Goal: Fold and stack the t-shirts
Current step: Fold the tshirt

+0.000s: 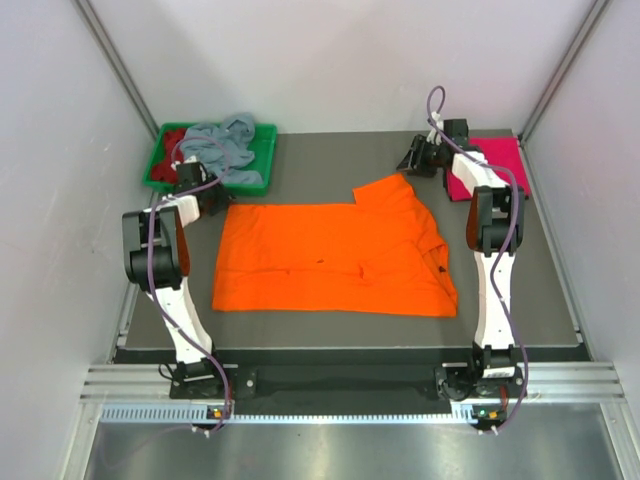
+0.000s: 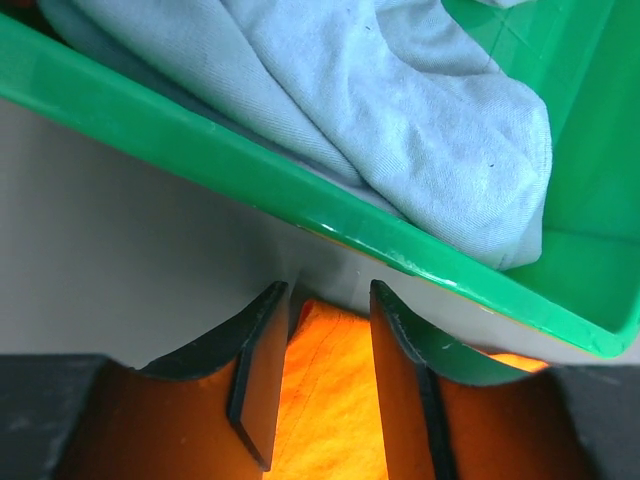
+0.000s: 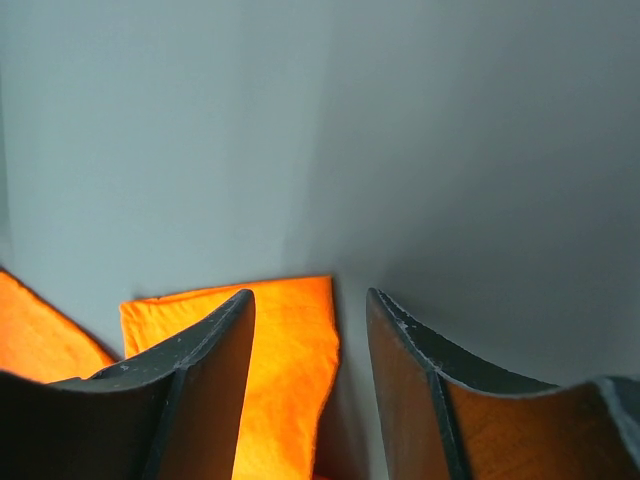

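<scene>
A bright orange t-shirt [image 1: 330,260] lies folded in half lengthwise in the middle of the dark table. My left gripper [image 1: 213,197] is open over its far left corner. In the left wrist view the jaws [image 2: 328,290] straddle that orange corner [image 2: 325,400]. My right gripper [image 1: 412,160] is open at the far right sleeve. In the right wrist view the orange sleeve edge [image 3: 290,350] lies between the jaws [image 3: 310,295]. A grey-blue shirt [image 1: 225,140] and a dark red shirt [image 1: 175,140] lie crumpled in the tray. A magenta pink shirt [image 1: 495,165] lies folded at the back right.
The green plastic tray [image 1: 258,158] stands at the back left, its rim [image 2: 200,150] just beyond my left fingers, with the grey-blue cloth [image 2: 400,110] heaped inside. White walls close in the table on three sides. The table's front edge [image 1: 350,348] runs before the arm bases.
</scene>
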`<state>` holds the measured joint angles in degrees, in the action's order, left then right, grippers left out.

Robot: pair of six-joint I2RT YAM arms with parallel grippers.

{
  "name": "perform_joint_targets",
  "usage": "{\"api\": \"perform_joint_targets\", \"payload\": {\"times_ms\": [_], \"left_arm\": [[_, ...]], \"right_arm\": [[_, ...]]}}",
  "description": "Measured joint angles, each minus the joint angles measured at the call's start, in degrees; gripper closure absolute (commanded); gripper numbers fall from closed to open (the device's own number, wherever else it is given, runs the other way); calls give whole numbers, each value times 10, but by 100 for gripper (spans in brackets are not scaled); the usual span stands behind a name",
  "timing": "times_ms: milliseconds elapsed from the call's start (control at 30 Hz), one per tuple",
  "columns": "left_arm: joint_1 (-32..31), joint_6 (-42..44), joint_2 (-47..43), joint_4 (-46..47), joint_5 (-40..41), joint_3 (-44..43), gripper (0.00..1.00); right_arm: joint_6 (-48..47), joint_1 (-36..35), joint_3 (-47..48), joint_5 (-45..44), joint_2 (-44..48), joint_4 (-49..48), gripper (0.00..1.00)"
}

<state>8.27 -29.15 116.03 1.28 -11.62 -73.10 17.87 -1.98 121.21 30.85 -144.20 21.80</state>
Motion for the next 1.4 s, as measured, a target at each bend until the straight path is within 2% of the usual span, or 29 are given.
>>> {"api": "perform_joint_targets", "payload": {"times_ms": [233, 400, 667, 867, 1000, 1067, 1133, 1200, 1400], "left_arm": [[-10, 16, 0, -5, 20, -1, 59], [-12, 21, 0, -9, 25, -1, 64], [-12, 19, -3, -30, 24, -3, 78], [-12, 21, -4, -69, 24, -16, 85], [-12, 19, -4, -84, 21, -19, 94], [-12, 16, -4, -90, 19, -22, 100], [-12, 14, -3, -98, 16, -25, 100], [-12, 12, -3, -106, 13, -30, 100], [-12, 10, -3, -122, 4, -37, 100]], "right_arm": [[-10, -2, 4, 6, 0, 15, 51], [-19, -5, 4, 10, 0, 22, 52], [-33, -5, 7, 20, 0, 37, 52], [-39, -6, 20, 23, -5, 53, 53], [-42, -9, 27, 23, -8, 59, 56], [-43, -10, 27, 23, -8, 61, 62], [-45, -10, 27, 21, -9, 65, 70], [-45, -10, 27, 20, -11, 70, 74], [-46, -10, 27, 14, -14, 74, 98]]}}
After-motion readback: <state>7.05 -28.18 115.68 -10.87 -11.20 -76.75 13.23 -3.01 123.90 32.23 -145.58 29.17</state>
